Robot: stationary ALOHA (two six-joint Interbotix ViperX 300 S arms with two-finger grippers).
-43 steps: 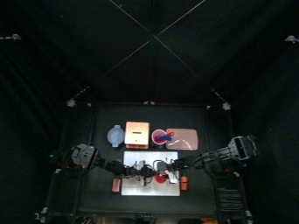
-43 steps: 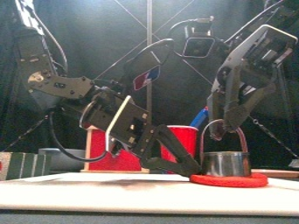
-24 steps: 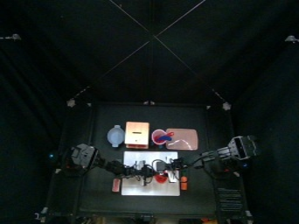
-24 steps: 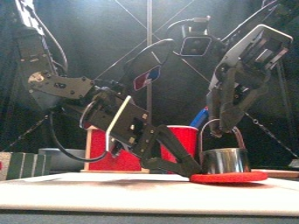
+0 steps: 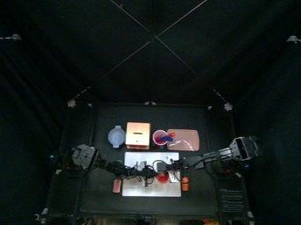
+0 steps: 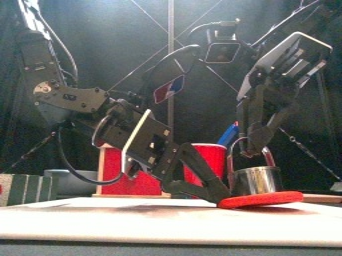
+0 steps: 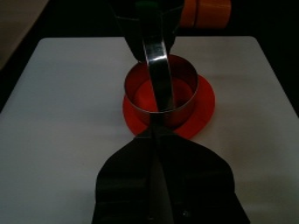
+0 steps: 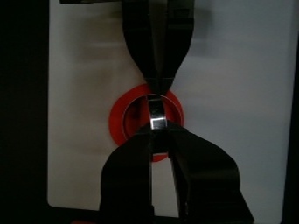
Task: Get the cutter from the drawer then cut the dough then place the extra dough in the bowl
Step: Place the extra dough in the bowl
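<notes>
The black desk (image 5: 106,119) carries a white board (image 5: 141,189) at its front. Behind the board stand, from left to right, a blue-grey bowl (image 5: 115,136), a wooden box (image 5: 139,134) and a pink tray (image 5: 191,139). A red cup (image 5: 165,137) sits at the tray's left end. A flat red dough (image 6: 267,201) lies near the middle of the board, its right side tipped slightly up. The round metal cutter (image 6: 251,182) stands on it, inside its rim. The right end effector (image 6: 247,150) comes down from above and is clamped on the cutter's flat metal handle. The left end effector (image 7: 158,138) reaches in low, its jaws together at the dough's rim. I cannot tell whether they pinch the rim or only press on it.
</notes>
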